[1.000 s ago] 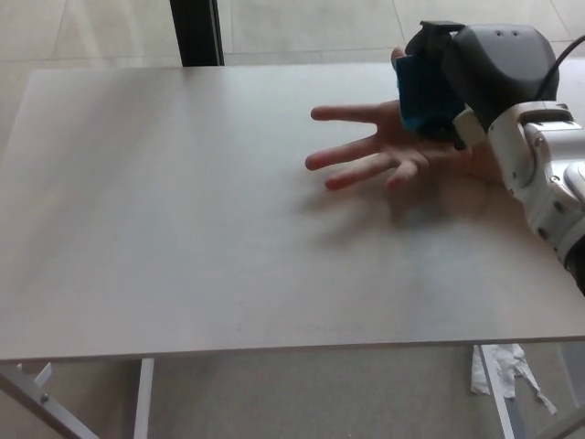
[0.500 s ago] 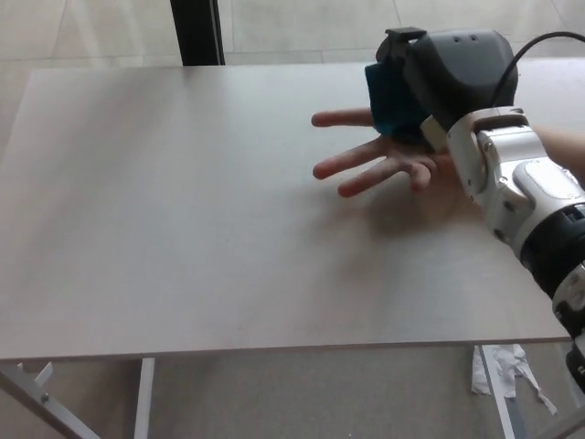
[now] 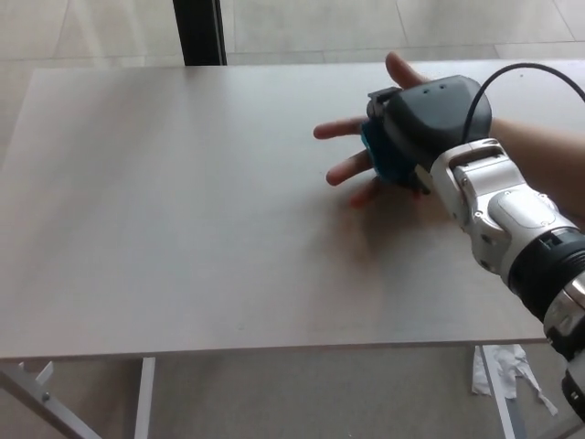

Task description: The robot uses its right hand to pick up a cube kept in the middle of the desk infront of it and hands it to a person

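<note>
Blue shows at the left edge of the robot's right hand (image 3: pixel 422 128), in the upper right of the frame: that is the cube (image 3: pixel 377 157), tucked under the black casing of the hand so that only a narrow strip of it can be seen. The black fingers are closed around it and hold it, though the fingers themselves are mostly hidden behind the hand's bulky back. The cube sits on the side of the hand that faces the middle of the frame, lower than the hand's top and pressed close against it.

Right beneath and behind the cube lies a person's hand (image 3: pixel 366 146), palm up and open above the pale desk (image 3: pixel 183 201). Its fingers stick out to the left past the cube, the thumb rises above the robot's hand near the top edge, and the person's forearm runs off to the right edge. The cube looks to be just over the palm; whether it touches the skin I cannot tell, since the robot's hand covers that spot.

From the hand, the white and grey forearm (image 3: pixel 503 215) stretches down to the lower right corner, with a black cable (image 3: pixel 512 69) looping above it. No left hand is to be seen.
</note>
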Controlling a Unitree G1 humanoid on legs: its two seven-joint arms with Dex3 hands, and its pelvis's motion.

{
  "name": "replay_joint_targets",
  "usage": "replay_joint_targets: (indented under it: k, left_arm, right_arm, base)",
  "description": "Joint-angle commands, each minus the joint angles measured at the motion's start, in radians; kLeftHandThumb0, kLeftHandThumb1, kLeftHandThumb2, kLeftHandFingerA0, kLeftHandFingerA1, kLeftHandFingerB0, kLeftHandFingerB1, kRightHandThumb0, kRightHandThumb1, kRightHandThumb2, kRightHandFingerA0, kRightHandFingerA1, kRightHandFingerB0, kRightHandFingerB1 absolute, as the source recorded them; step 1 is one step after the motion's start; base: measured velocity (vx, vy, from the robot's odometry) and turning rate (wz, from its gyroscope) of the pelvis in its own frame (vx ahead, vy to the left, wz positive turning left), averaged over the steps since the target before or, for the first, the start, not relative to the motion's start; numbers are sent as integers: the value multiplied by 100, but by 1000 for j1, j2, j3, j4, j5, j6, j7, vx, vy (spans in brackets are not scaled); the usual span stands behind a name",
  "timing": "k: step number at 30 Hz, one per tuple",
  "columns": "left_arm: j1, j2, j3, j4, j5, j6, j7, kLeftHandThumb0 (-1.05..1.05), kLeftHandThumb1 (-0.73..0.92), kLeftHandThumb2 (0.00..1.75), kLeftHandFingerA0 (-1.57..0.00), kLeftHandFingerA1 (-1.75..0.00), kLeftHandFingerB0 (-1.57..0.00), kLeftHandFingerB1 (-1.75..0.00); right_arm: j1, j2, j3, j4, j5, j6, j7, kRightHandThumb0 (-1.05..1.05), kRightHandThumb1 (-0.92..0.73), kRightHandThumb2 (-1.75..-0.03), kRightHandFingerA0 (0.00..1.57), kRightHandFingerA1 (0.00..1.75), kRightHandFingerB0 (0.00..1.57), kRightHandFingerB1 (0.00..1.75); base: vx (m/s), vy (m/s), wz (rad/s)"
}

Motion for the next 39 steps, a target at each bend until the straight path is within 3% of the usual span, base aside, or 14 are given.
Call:
replay_joint_targets:
  k: [1, 2, 15, 16, 17, 25, 27, 30, 32, 33, 34, 35, 38, 39]
  left_arm:
    - [5, 13, -11, -3, 11, -21, 19, -66, 57, 58, -82, -55, -62, -42]
    - [6, 10, -7, 3, 7, -26, 13, -68, 57, 58, -76, -53, -58, -42]
    - [22, 9, -2, 3, 2, -28, 2, -65, 59, 59, -73, -51, -55, -41]
    - [22, 11, -7, 4, 8, -28, 4, -68, 59, 59, -74, -51, -57, -40]
    - [26, 12, -9, 3, 10, -31, 3, -68, 58, 58, -73, -51, -57, -40]
    - [35, 18, 24, 5, -25, -13, -21, -68, 55, 58, -74, -55, -59, -41]
    - [40, 21, 31, -1, -33, 0, -26, -66, 55, 57, -77, -58, -60, -42]
    - [68, 19, 19, -31, -20, -25, -16, -70, 56, 58, -73, -56, -64, -45]
    - [38, 30, 27, 4, -23, 12, 8, -65, 56, 58, -79, -53, -60, -41]
    - [36, 28, 30, 8, -25, 6, 10, -65, 44, 85, -72, -64, -53, -55]
    - [38, 30, 33, 13, -27, 1, 7, -63, 58, 58, -79, -53, -56, -40]
    - [41, 34, 27, 17, -19, -7, 6, -63, 58, 58, -79, -53, -56, -40]
    - [41, 36, 43, 10, -37, 5, 3, -64, 56, 58, -75, -53, -59, -40]
    - [40, 45, 42, 12, -34, 5, 6, -66, 43, 86, -75, -65, -56, -56]
  right_arm:
    - [-39, -8, 27, 27, -16, 171, 375, -75, -41, -86, 0, 27, 1, 27]
    - [-56, -7, 27, 23, -15, 183, 419, -100, -56, -94, 0, 14, 0, 1]
    - [-84, -151, -202, -335, 180, 168, 613, -103, -59, -100, 0, 20, 0, 0]
    - [-78, -172, -221, -380, 187, 174, 632, -104, -59, -58, 0, 0, 0, 0]
    - [-60, -206, -269, -460, 215, 179, 645, -100, -57, -100, 0, 20, 0, 0]
    - [113, -378, -564, -897, 412, 203, 755, -96, -55, -92, 0, 11, 0, 0]
    - [311, -473, -821, -1267, 523, 255, 828, -93, -52, -88, 0, 16, 0, 0]
    - [449, -493, -1031, -1392, 631, 241, 868, -81, -46, -81, 0, 14, 0, 7]
    - [533, -487, -1166, -1487, 665, 262, 902, -69, -41, -81, 2, 24, 3, 30]
    - [625, -472, -1311, -1548, 709, 239, 921, -63, -55, -57, 18, 38, 20, 28]
    - [734, -444, -1478, -1609, 750, 203, 936, -72, -47, -79, 51, 59, 19, 40]
    - [768, -429, -1538, -1649, 743, 229, 947, -72, -47, -79, 51, 59, 19, 40]
    - [952, -374, -1778, -1627, 846, 41, 871, -61, -55, -58, 48, 41, 42, 34]
    - [1027, -347, -1845, -1600, 876, -39, 826, -60, -56, -58, 51, 40, 45, 35]
  base:
    - [0, 0, 0]
    - [0, 0, 0]
    - [0, 0, 0]
    - [0, 0, 0]
    - [0, 0, 0]
    - [0, 0, 0]
    - [0, 0, 0]
    - [0, 0, 0]
    - [0, 0, 0]
    - [0, 0, 0]
    - [0, 0, 0]
    - [0, 0, 0]
    - [0, 0, 0]
    - [0, 0, 0]
